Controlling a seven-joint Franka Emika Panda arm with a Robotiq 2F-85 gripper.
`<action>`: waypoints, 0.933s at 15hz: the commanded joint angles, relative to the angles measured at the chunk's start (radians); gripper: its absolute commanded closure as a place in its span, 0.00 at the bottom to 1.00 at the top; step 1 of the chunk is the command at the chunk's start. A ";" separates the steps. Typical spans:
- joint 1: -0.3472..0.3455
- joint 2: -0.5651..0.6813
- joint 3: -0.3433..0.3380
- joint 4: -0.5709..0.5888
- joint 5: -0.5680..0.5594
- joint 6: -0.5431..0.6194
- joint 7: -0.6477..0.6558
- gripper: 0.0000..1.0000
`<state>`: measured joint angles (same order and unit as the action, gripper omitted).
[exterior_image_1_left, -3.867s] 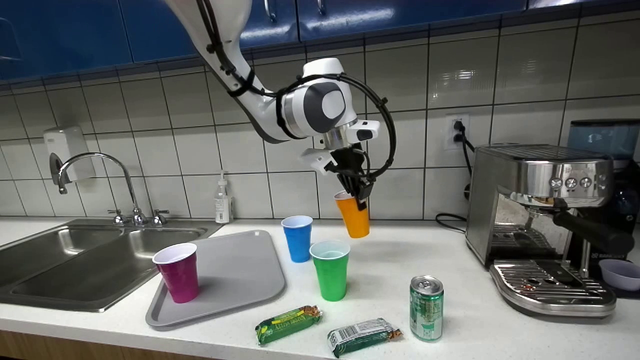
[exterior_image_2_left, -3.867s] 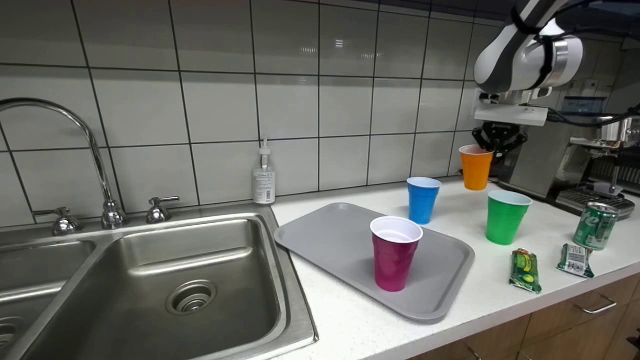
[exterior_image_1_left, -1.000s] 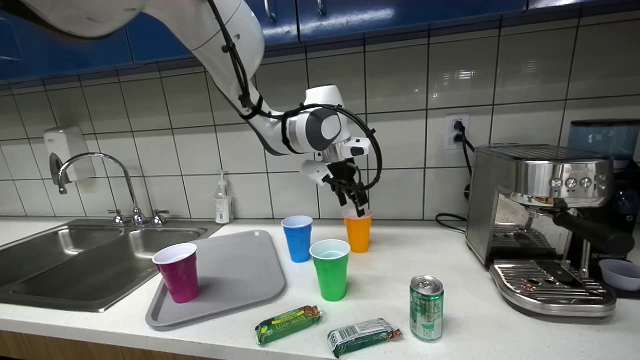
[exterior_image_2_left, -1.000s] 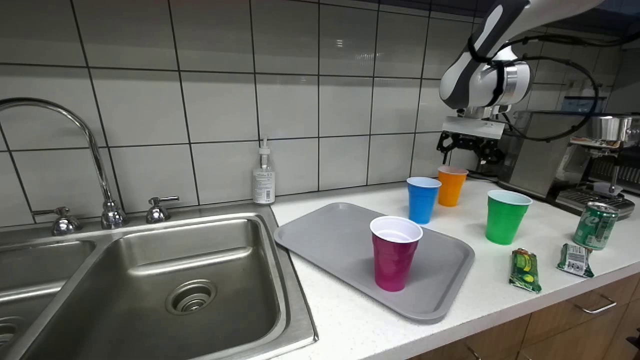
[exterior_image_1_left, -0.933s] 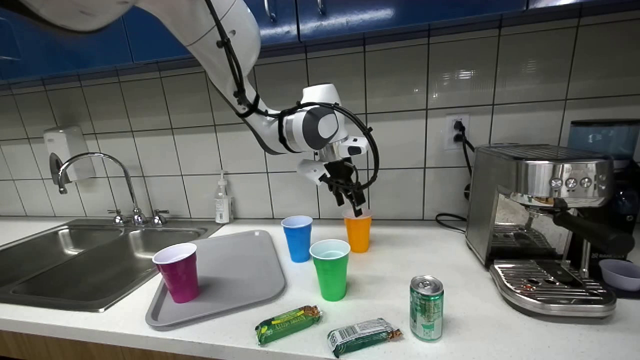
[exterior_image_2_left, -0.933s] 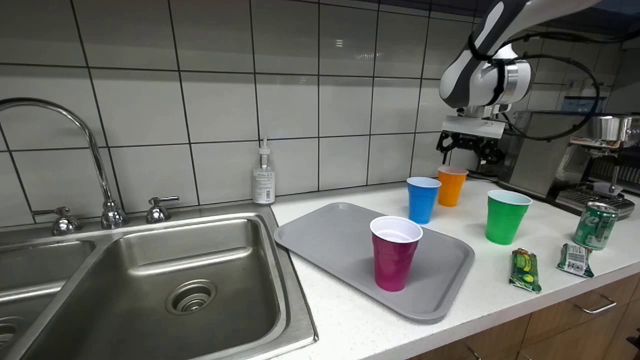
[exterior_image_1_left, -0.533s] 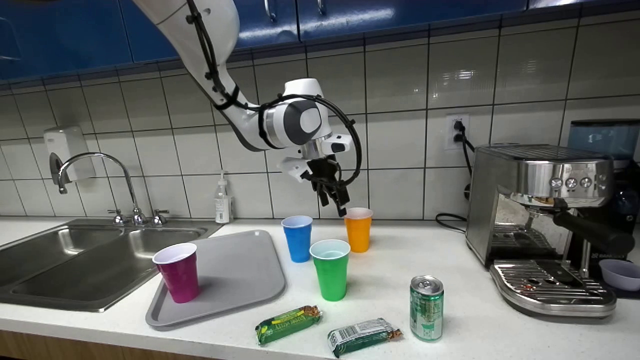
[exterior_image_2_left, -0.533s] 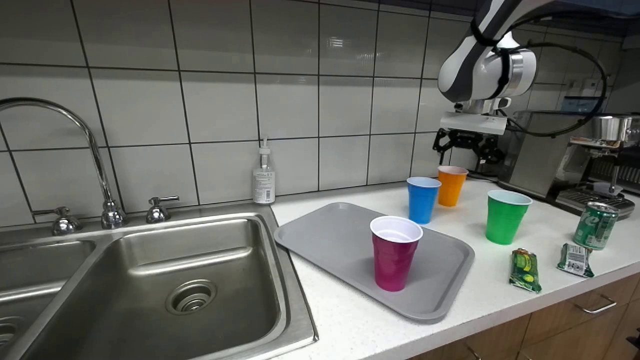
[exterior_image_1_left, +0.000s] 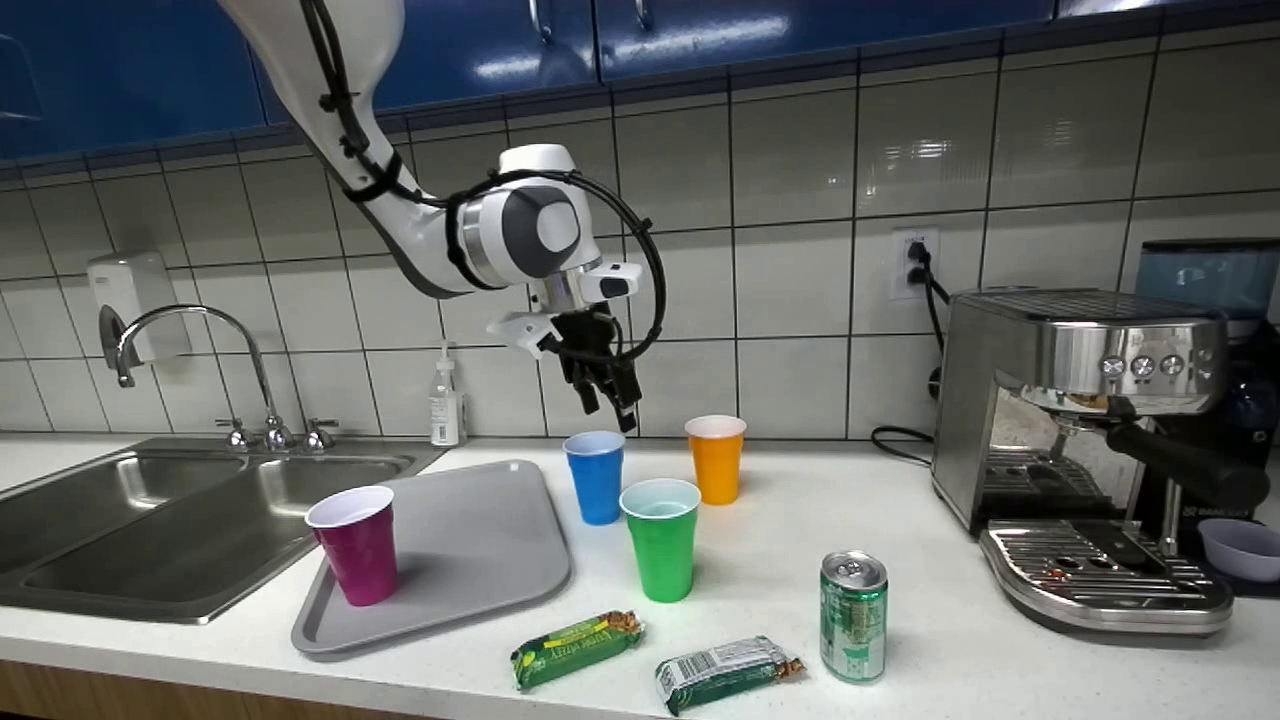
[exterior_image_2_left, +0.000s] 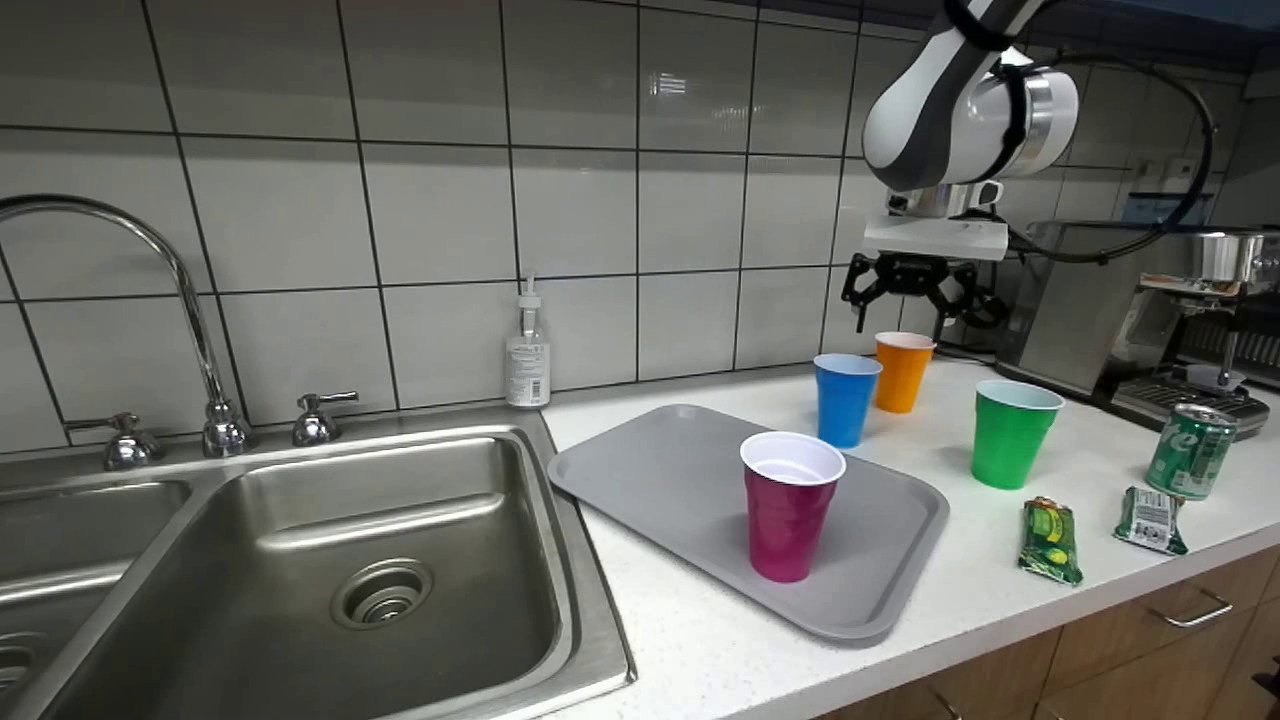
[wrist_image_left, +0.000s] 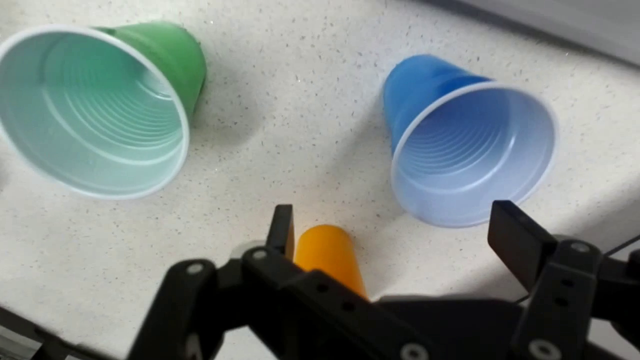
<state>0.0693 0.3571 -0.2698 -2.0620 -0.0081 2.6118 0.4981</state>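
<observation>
1. In the wrist view we see the gripper (wrist_image_left: 397, 225) at the bottom edge, its fingers (wrist_image_left: 520, 245) spread wide apart.
2. We find the blue cup (wrist_image_left: 470, 145) upright on the counter (wrist_image_left: 280, 165), right of centre, near the fingers.
3. At lower middle we see the orange cup (wrist_image_left: 330, 255), partly hidden by the gripper.
4. We spot the green cup (wrist_image_left: 100, 110) at upper left.
5. In an exterior view we see the purple cup (exterior_image_1_left: 360, 550) on the gray tray (exterior_image_1_left: 480, 525), lower left.

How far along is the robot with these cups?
Looks done: the orange plastic cup, lifted earlier, stands upright on the white countertop. Under way: the black hand hangs open, holding nothing, near the blue plastic cup. Possibly remaining: that cup and the green plastic cup, both standing ungripped.
</observation>
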 joint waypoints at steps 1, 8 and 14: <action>0.030 -0.088 0.029 -0.087 -0.048 0.010 0.037 0.00; 0.084 -0.154 0.120 -0.167 -0.070 0.000 0.043 0.00; 0.114 -0.224 0.199 -0.260 -0.075 -0.008 0.027 0.00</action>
<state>0.1830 0.2118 -0.1032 -2.2456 -0.0556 2.6119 0.5098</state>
